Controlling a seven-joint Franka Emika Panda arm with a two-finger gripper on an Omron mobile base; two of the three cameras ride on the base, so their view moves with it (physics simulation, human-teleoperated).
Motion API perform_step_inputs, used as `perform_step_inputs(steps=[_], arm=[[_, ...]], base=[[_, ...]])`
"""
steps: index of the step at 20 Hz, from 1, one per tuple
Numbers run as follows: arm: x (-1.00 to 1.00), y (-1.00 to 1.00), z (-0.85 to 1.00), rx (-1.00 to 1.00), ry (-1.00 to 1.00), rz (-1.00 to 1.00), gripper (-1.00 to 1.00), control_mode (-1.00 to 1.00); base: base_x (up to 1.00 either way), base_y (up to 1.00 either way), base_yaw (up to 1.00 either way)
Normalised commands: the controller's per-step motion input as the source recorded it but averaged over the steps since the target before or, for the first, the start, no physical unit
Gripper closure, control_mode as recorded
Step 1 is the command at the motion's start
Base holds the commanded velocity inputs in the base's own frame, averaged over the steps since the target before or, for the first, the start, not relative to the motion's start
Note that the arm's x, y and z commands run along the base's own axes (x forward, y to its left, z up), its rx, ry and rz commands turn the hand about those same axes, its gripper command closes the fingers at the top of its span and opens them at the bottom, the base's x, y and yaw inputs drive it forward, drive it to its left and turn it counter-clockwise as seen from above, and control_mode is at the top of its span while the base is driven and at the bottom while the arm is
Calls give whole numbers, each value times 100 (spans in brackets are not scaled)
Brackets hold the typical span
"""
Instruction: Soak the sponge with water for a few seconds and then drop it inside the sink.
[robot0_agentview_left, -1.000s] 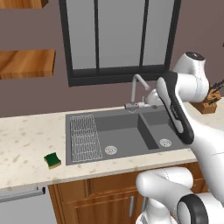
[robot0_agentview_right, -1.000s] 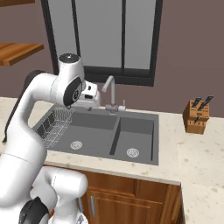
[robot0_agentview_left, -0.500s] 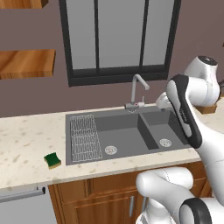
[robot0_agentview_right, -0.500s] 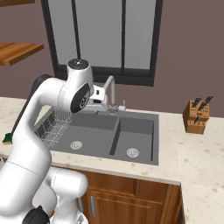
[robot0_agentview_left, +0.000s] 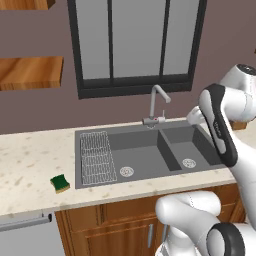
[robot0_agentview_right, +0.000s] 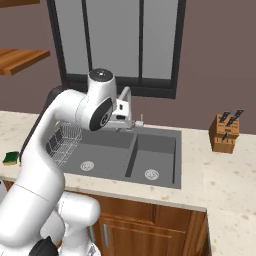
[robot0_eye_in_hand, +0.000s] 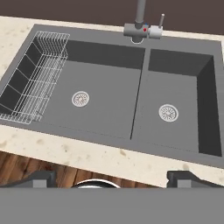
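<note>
sponge (robot0_agentview_left: 60, 183) is seen lying on the pale counter (robot0_agentview_left: 30, 165) to the left of the sink (robot0_agentview_left: 145, 155), well apart from the arm and untouched; its green top and yellow base can be made out in the left base view, and it also shows at the far left edge of the right base view (robot0_agentview_right: 10, 158). the gripper (robot0_eye_in_hand: 111, 177) is held wide open with nothing between its fingertips (robot0_eye_in_hand: 41, 178), and it is pointed down over the near rim of the sink, so that both basins, the two drains and the wire rack (robot0_eye_in_hand: 37, 78) are laid out below it. beyond these, the faucet (robot0_agentview_left: 156, 102) is seen at the back of the sink, and no water is seen running from it. further out, a knife block (robot0_agentview_right: 225, 132) stands on the counter at the right.

compared with a second ago, the arm has been shifted a little to the right, with the upper joint now slightly lower near the right edge of the left base view. the sponge has not been moved. from this it is judged that the task is at its start: the sponge is not yet picked up, and a long reach leftward across the sink will probably be needed before any soaking can be done.
</note>
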Motion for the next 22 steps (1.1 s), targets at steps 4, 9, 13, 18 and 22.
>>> perform_step_inputs(steps=[4,9,13,18,22], arm=[[0,-34,0,0,0,8,-100,-100],[0,-26,0,0,0,7,-100,-100],[6,-15,0,0,0,7,-100,-100],[28,0,0,0,-5,1,-100,-100],[37,0,0,0,-10,0,-100,-100]], base=[[0,0,0],[0,0,0],[0,0,0],[0,0,0],[0,0,0]])
